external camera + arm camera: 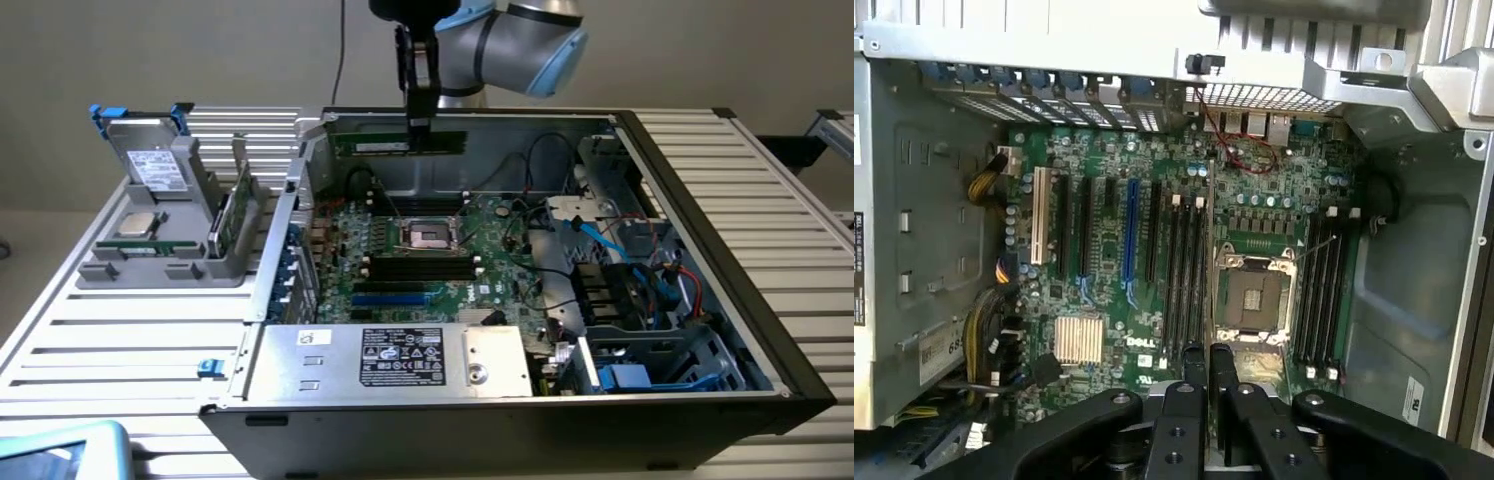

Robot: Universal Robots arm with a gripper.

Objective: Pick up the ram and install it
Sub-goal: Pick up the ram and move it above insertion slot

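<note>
White slatted table noted beneath an open computer case. Gripper is seen clenched on the ram, which is held level above the motherboard, near the case's far wall. A gray holder is noted beside the case at the exterior view's left.

Two rams, one motherboard, one case, perhaps one processor.

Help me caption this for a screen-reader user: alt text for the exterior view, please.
A robot arm's gripper holds a green RAM stick level over an open computer case with its motherboard exposed. On the exterior view's left, a grey holder carries a processor chip.
</note>
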